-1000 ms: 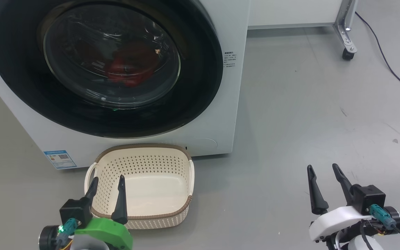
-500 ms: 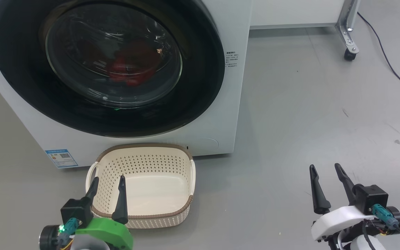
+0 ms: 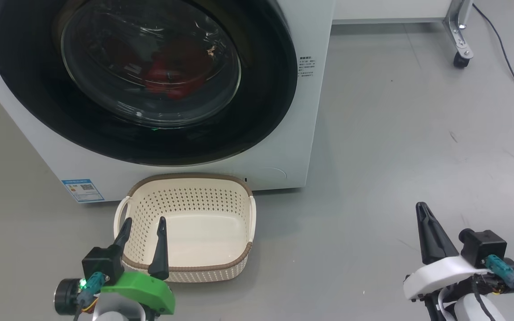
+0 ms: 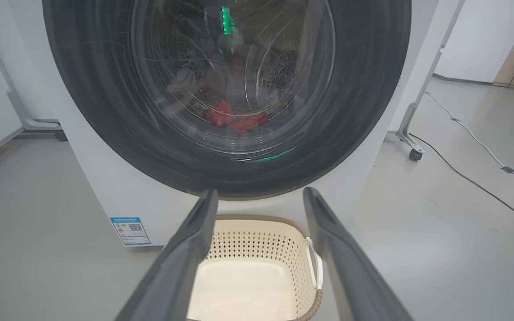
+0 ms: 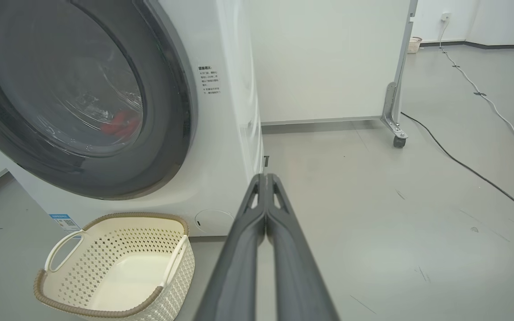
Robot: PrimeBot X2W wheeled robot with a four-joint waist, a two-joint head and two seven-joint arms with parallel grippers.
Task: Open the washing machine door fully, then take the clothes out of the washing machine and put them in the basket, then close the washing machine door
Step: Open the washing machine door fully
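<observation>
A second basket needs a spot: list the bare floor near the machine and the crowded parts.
Widest: grey floor right of the washing machine, bounded by the wheeled frame and cable behind, the right gripper in front. Narrower: floor left of the basket. Crowded: the basket close under the washing machine door, the left gripper at its near rim.

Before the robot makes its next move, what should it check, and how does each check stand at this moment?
1. Door opened fully: not ok, it is shut.
2. Clothes inside the washing machine: ok, red fabric shows through the door.
3. Basket empty and in front of the machine: ok.
4. Left jaws open: ok, the two fingers stand apart.
5. Right jaws open: not ok, they are shut on nothing.
6. Where to grip the door: cannot tell.
</observation>
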